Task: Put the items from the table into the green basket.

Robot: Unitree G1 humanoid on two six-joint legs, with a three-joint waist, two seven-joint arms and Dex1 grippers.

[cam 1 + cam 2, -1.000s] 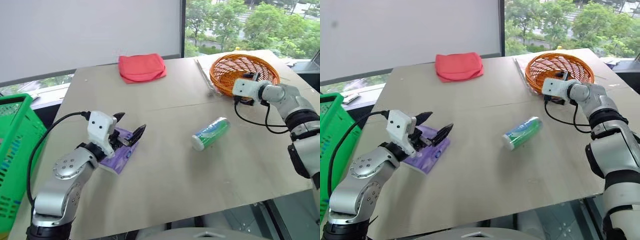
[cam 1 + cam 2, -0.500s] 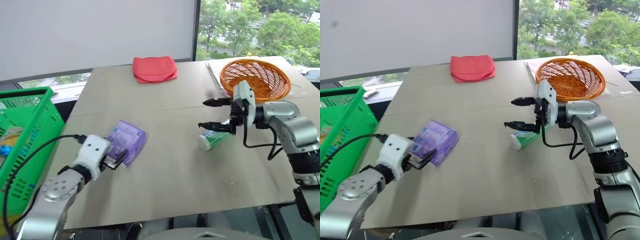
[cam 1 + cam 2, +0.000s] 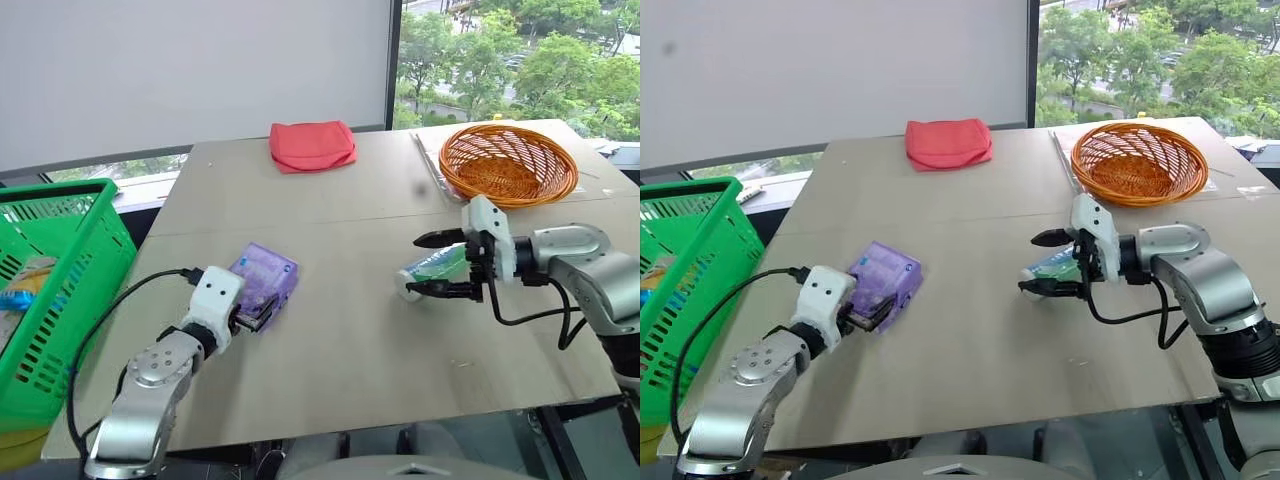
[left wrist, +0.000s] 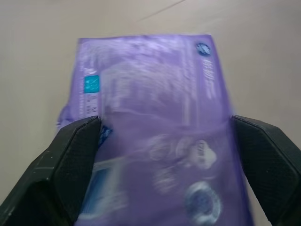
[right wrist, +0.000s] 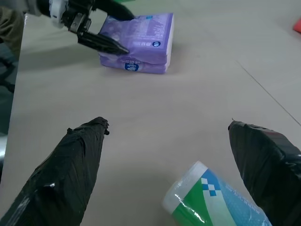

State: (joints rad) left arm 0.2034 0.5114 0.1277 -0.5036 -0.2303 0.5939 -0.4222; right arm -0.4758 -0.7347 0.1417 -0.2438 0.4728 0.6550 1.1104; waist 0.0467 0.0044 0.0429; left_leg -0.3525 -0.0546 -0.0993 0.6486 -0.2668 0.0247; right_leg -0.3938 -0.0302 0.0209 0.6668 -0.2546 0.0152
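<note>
Left claw (image 3: 258,312) wide around tissue pack (image 3: 262,283) on table (image 3: 340,350); right claw (image 3: 437,264) wide, straddling container (image 3: 432,270); basket (image 3: 50,300) at 9 o'clock.

The tissue pack (image 3: 262,285) is purple with white print and a small teal label. The cylindrical container (image 3: 432,270) is green and white with a pale blue checked patch. The shopping basket (image 3: 55,290) is bright green, slotted in a lattice. The wicker basket (image 3: 509,165) is orange. A folded cloth (image 3: 312,145) is coral red. The table (image 3: 360,360) is light grey-beige.
</note>
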